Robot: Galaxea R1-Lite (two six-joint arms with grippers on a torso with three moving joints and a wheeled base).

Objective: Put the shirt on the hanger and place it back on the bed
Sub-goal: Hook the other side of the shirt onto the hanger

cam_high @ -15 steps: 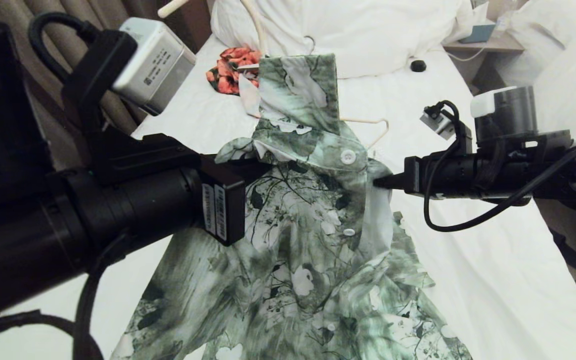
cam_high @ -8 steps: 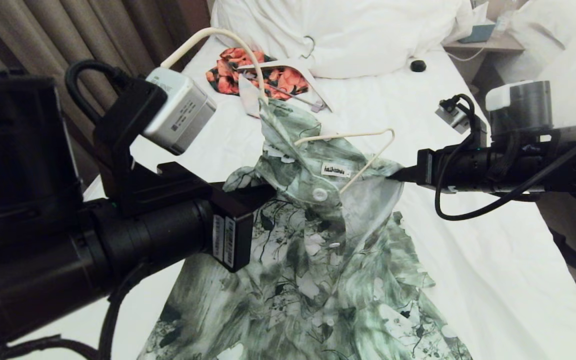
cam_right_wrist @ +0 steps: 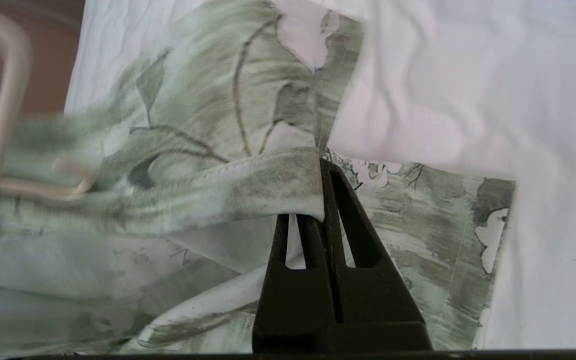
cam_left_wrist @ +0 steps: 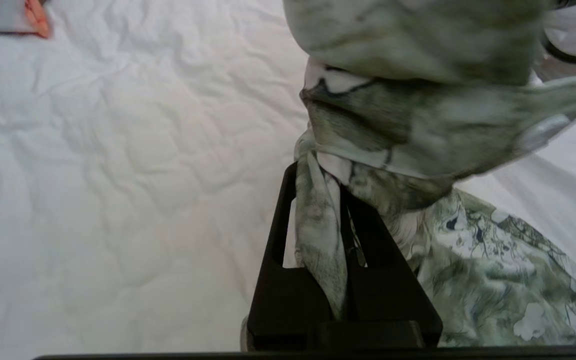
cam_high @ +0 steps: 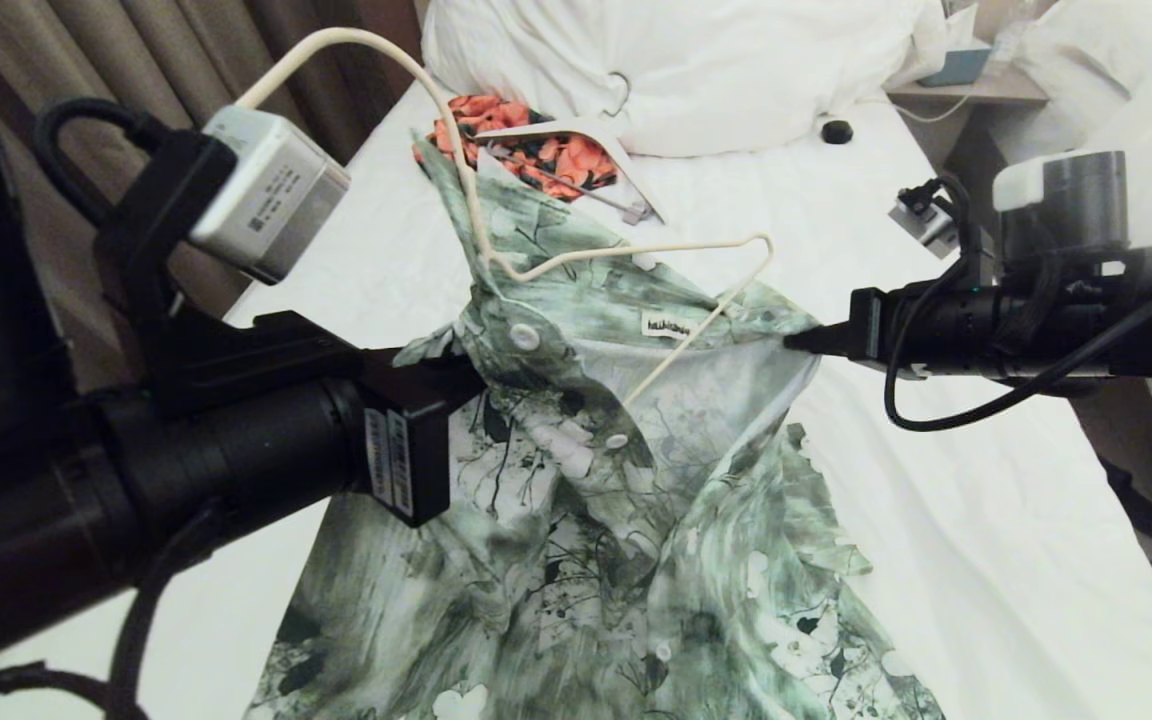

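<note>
Above the bed (cam_high: pixel 986 520), left pincer (cam_high: pixel 471 365) at 9 o'clock and right pincer (cam_high: pixel 794 340) at 3 o'clock each clamped the shirt (cam_high: pixel 576 500), hanger (cam_high: pixel 636 258) inside.

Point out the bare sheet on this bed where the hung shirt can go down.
Free: the bed between the shirt and the right edge, and the strip left of the shirt below the orange garment. Crowded: near the pillows, with that garment, a white hanger and a small black object.

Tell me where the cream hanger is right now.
Head view, centre: the hanger pokes out of the shirt collar, between the left hand and right hand, above the bed.
</note>
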